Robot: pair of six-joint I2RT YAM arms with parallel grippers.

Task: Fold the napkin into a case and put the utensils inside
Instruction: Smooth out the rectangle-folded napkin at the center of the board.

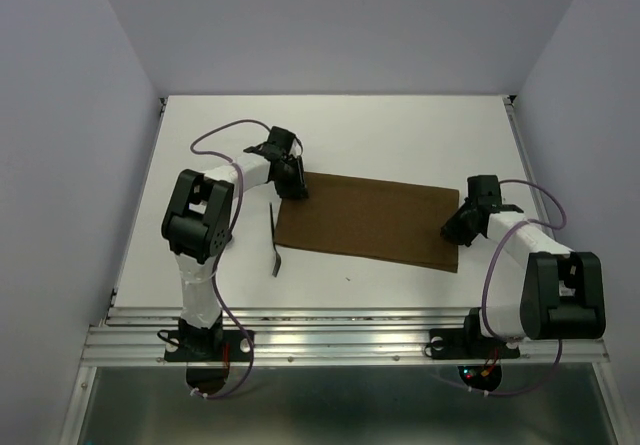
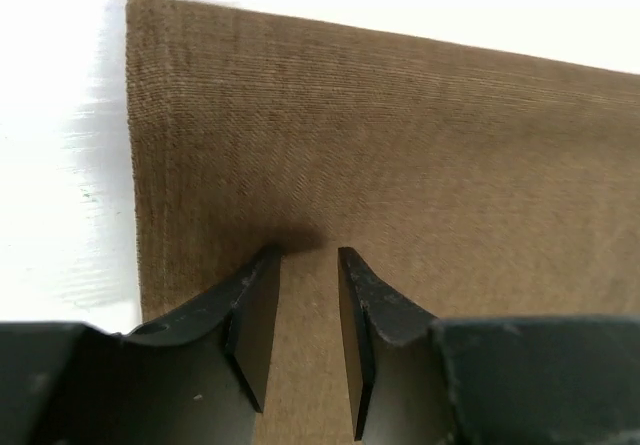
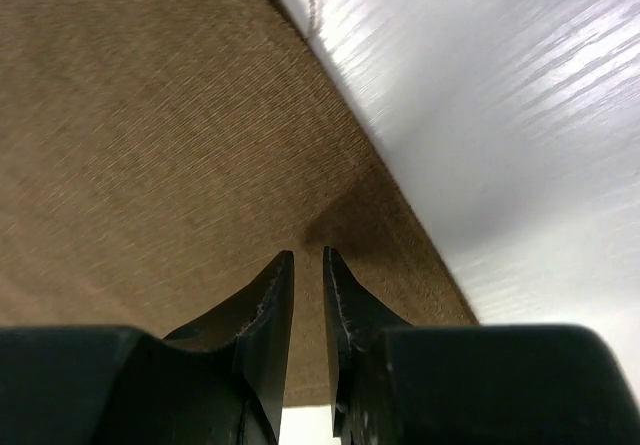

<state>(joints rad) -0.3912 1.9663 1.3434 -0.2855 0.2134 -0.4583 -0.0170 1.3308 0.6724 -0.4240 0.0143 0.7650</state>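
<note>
Napkin flat, left claw over one end, right claw opposite

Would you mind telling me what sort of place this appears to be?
Most likely a robotics lab test cell: a bare white table boxed in by plain lavender walls, a left arm and right arm bolted to an aluminium rail at its near edge, and a brown napkin laid out.

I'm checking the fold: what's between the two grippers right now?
In the top view, only the brown napkin lies flat between the left gripper and the right gripper, with nothing resting on it.
</note>
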